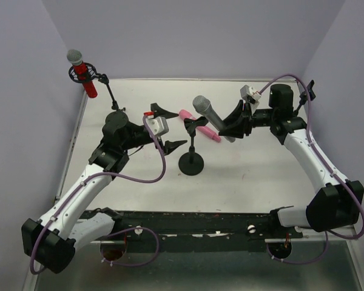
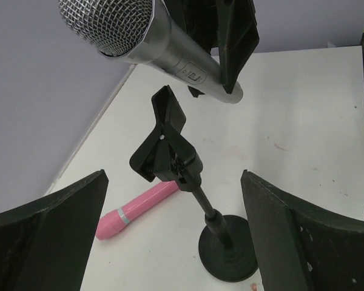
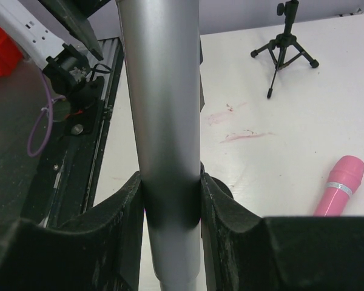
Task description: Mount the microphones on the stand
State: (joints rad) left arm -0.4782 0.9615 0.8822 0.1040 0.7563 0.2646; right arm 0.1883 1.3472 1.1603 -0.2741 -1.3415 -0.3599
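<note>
**One microphone mounted, one in hand, one on the table**

You have roughly a third of the job done. In the overhead view, the glittery red microphone with the silver mesh head (image 1: 84,76) sits in the ring mount of the black tripod stand (image 1: 112,97), at the table's 10 o'clock corner. That one looks finished.

Your right gripper (image 3: 170,206) is clenched around the barrel of the silver-grey stick microphone (image 1: 207,110). It holds the microphone in the air at about 1 o'clock from the black spring clip (image 2: 164,142) on the round-based desk stand (image 1: 192,163). The left wrist view shows clear space between microphone and clip, so it is not seated yet.

Your left gripper (image 1: 168,128) is fully released and holds nothing. It hovers at 9 o'clock of the clip stand, with the clip in line between its fingers.

The all-pink microphone (image 2: 136,209) lies flat on the white table (image 1: 261,176), just at 12 o'clock of the clip stand, untouched. A third holder shows at the table's right edge, partly hidden behind your right arm.
</note>
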